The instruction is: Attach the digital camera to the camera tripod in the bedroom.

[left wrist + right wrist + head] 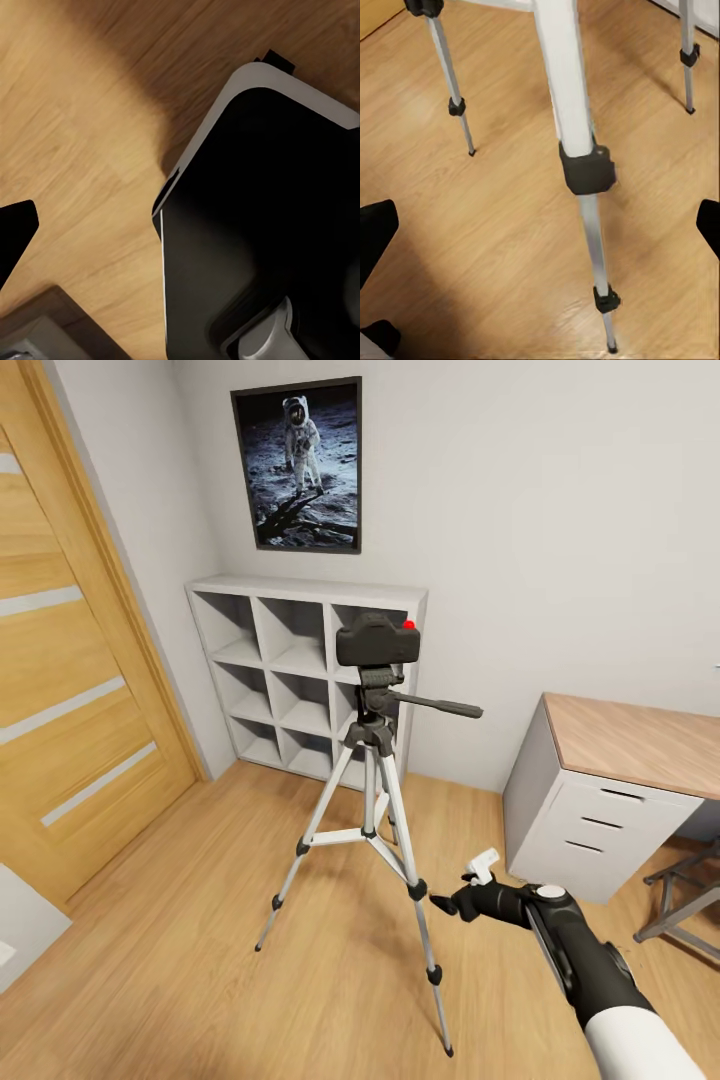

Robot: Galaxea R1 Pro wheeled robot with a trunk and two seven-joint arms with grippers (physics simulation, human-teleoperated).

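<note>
Right end effector (462,892) sits low at near right, just beside the tripod's (372,800) near-right leg, not touching it. Fingers spread wide: in the right wrist view one dark fingertip (375,232) shows at one edge and the other at the opposite edge, w/ bare floor (495,247) and the tripod leg (585,165) between them. Released, holding nothing. In the head view a white finger part sticks up from it and a dark tip points left toward the leg.

Left end effector: in the left wrist view one dark fingertip (13,232) shows at the edge over wood floor (82,127); other finger not seen, so can't tell open or clenched. Next to it a big black body w/ white trim (255,225), prob. part of the robot.

Camera (377,642) sits on top of the tripod head, level, black and boxy, red dot at its top right corner. Pan handle sticks out to the right below it. Tripod stands upright mid-room on the floor, three silver legs spread, black joints and feet.

Behind it, far: white cube shelf (290,660) against the grey wall, astronaut poster (298,465) above. Oak door (70,660) w/ pale stripes at left. Table (620,780) w/ wood top and white drawers at right; a chair's (690,905) legs just right of it.
</note>
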